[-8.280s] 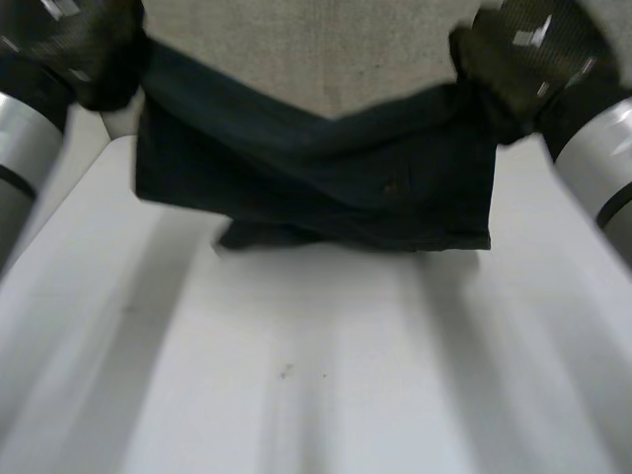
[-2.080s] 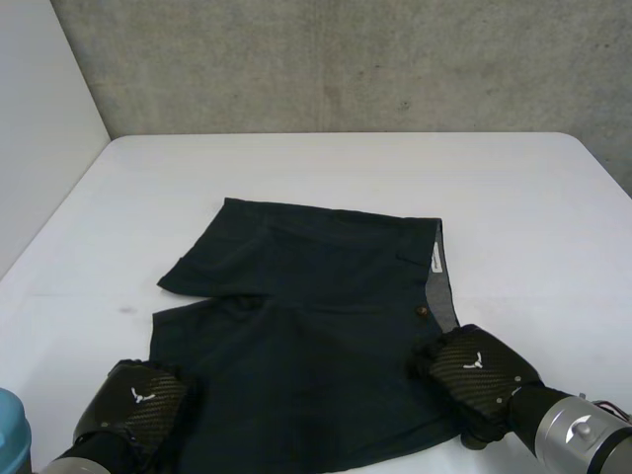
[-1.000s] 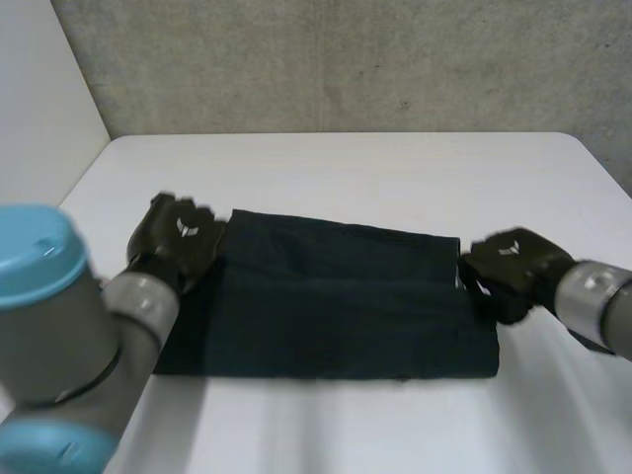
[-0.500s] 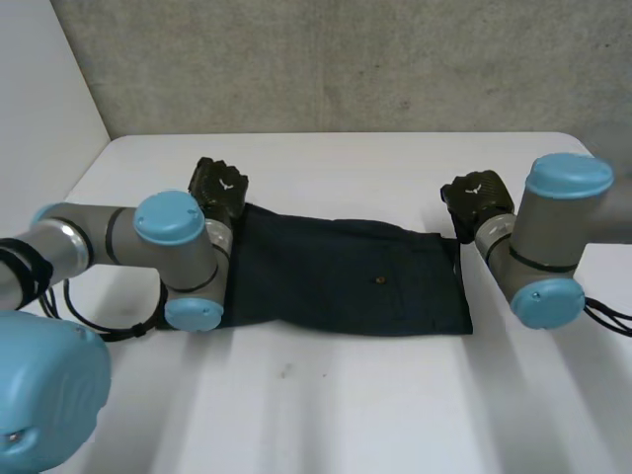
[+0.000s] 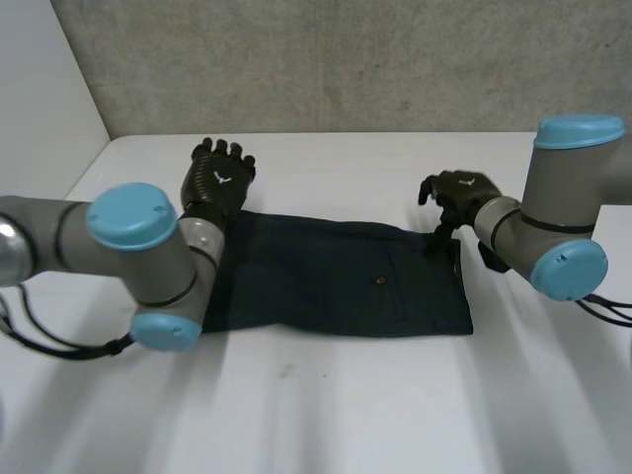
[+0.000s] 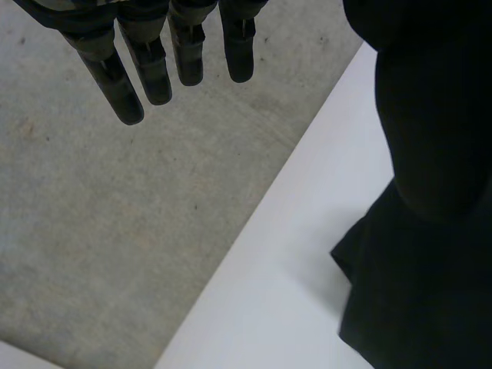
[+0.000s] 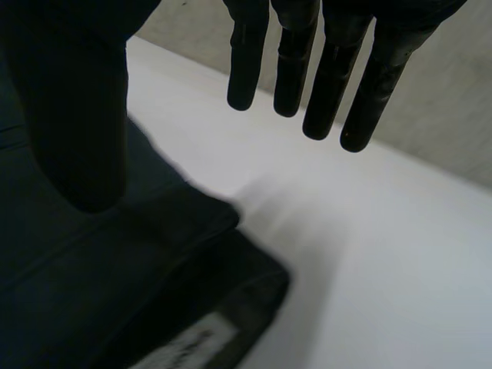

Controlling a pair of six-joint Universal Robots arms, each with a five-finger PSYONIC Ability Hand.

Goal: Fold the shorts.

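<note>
Seen from the head camera, the dark shorts [image 5: 341,281] lie folded into a long flat band across the middle of the white table [image 5: 326,405]; a small brown spot on the upper layer may be a button, though it is too small to tell; the left arm [image 5: 138,257] reaches in beside the band's left end and the right arm [image 5: 553,237] beside its right end; the left wrist view brings up a rumpled corner of the cloth against the bare tabletop, and the right wrist view a pale label [image 7: 188,346] at the layered edge of the cloth.

The table is plain white, with a grey concrete wall [image 5: 346,59] behind it and a white panel [image 5: 39,109] at the left.

The left hand [image 5: 219,183] hovers at the far left corner of the shorts, its fingers [image 6: 154,73] straight and spread, pointing past the table edge towards the wall and holding nothing; the cloth lies under the thumb side of the palm, apart from the fingertips; the right hand [image 5: 462,196] sits at the far right corner, fingers [image 7: 327,84] loosely extended and empty, over bare table beyond the cloth's edge, the shorts below its thumb.
</note>
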